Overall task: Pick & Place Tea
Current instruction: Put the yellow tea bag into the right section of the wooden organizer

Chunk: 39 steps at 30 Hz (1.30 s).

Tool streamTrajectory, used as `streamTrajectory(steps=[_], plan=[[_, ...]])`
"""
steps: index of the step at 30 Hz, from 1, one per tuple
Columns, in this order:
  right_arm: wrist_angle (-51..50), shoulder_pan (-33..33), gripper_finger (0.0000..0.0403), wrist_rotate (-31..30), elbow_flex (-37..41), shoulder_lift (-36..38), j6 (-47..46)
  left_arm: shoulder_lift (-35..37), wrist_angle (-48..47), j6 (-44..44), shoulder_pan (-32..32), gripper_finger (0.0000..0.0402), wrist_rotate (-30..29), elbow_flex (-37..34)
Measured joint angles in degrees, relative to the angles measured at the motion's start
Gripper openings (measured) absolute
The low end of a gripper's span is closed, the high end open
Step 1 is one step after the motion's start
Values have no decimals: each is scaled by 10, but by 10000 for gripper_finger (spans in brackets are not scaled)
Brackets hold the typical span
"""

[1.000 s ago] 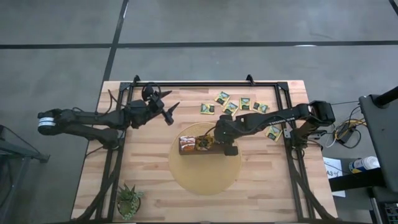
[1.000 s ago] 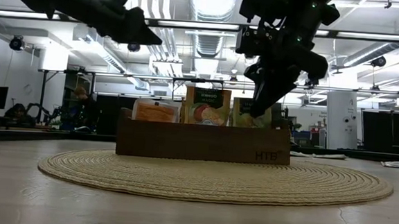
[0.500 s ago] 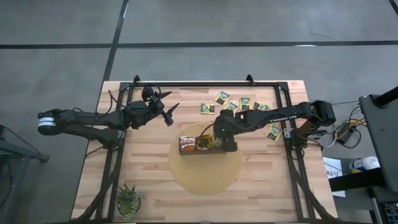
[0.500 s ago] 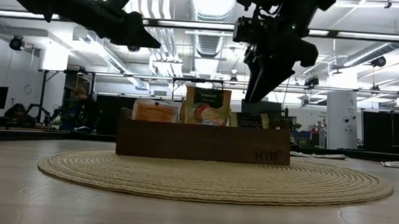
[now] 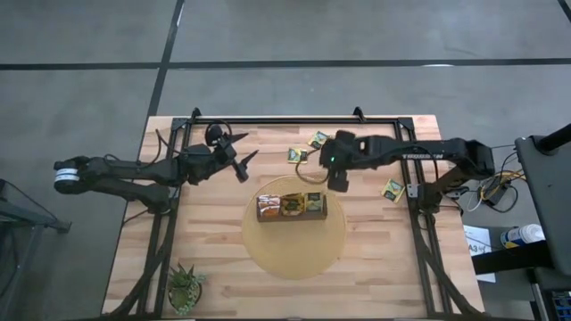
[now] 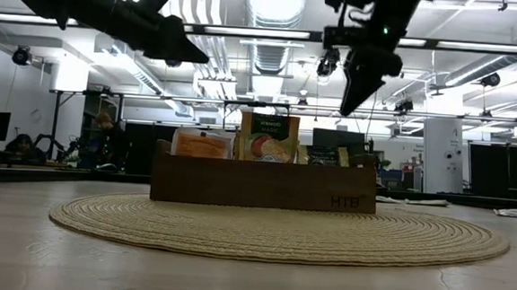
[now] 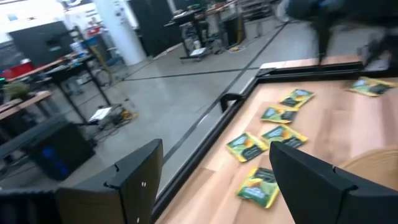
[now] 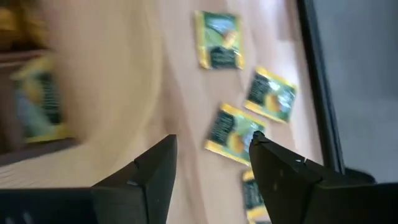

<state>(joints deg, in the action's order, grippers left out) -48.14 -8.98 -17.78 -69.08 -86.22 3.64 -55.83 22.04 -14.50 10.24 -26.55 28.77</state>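
Observation:
A dark brown box [image 5: 292, 206] stands on a round woven mat [image 5: 294, 245]. Upright in it are an orange tea sachet [image 6: 203, 144], a green-and-yellow one [image 6: 269, 137] and a darker green one [image 6: 325, 155]. Loose green-and-yellow tea sachets [image 5: 318, 139] [image 8: 272, 93] lie flat on the wood near the table's far edge, and one [image 5: 393, 188] lies at the right. My right gripper [image 5: 335, 181] [image 8: 213, 138] hangs open above the table between the box and those sachets, tipped downward. My left gripper [image 5: 243, 153] [image 7: 216, 146] waits open, held level above the table's left half.
A black frame rail [image 5: 294, 119] runs along the table's far edge and down both sides. A small green plant [image 5: 186, 287] stands at the near left corner. Bare wood lies near the front edge and left of the mat.
My right gripper has opened over the box's right end and let go of the darker green sachet, which dropped lower into the box. It has then risen and swung toward the far edge and the loose sachets, tipping more steeply downward.

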Motion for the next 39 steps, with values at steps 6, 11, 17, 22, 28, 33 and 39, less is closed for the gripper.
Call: streamTrajectory(steps=[6,11,17,22,28,33,39], plan=[[42,-82,196,46,68,15,22,5,-2,11,11,288,58,-3],[93,-143,195,94,117,14,46,19,-3,29,29,288,97,-11],[145,-187,194,119,153,14,82,32,-4,45,52,288,147,-22],[194,-187,194,138,163,0,104,35,1,62,79,288,186,-29],[216,-195,194,138,163,-46,103,35,3,80,102,288,223,-30],[270,-226,194,178,162,-91,79,35,4,81,103,288,231,-33],[293,-264,194,178,161,-143,40,35,4,81,103,288,230,-33]])
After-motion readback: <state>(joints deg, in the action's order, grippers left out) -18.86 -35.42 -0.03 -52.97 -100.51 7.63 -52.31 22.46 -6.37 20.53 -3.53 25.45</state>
